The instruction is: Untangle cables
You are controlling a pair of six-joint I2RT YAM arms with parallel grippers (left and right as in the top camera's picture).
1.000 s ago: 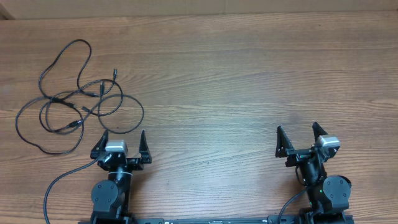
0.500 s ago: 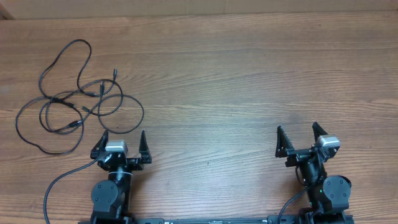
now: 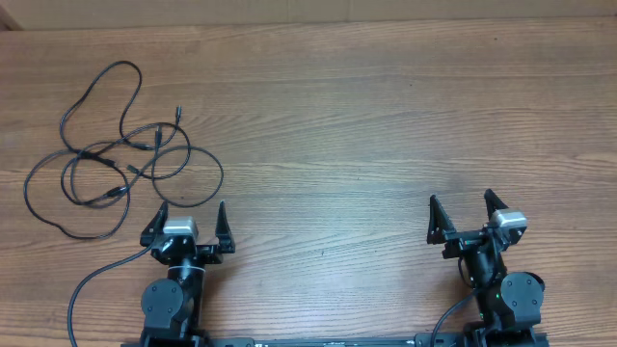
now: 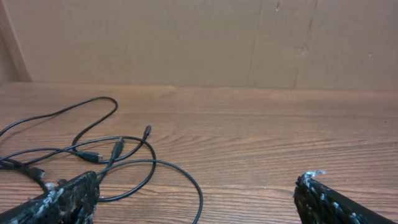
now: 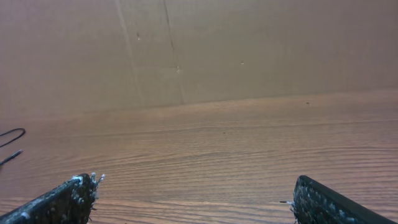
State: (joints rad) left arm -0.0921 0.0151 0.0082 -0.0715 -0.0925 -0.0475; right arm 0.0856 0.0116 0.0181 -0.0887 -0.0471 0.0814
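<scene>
The cables (image 3: 116, 159) are thin black cords in a loose tangle of overlapping loops at the left of the wooden table, with small plugs near the middle of the tangle. They also show in the left wrist view (image 4: 118, 155), just ahead and left of the fingers. My left gripper (image 3: 190, 214) is open and empty, right below the tangle's near loop (image 4: 198, 194). My right gripper (image 3: 461, 207) is open and empty at the near right, far from the cables. In the right wrist view (image 5: 194, 191) only a cable end (image 5: 11, 144) shows at the far left edge.
A brown cardboard wall (image 4: 199, 43) runs along the table's far edge. The arms' own thicker black cables (image 3: 92, 284) hang near the bases at the front edge. Bare wood (image 3: 386, 125) spans the middle and right.
</scene>
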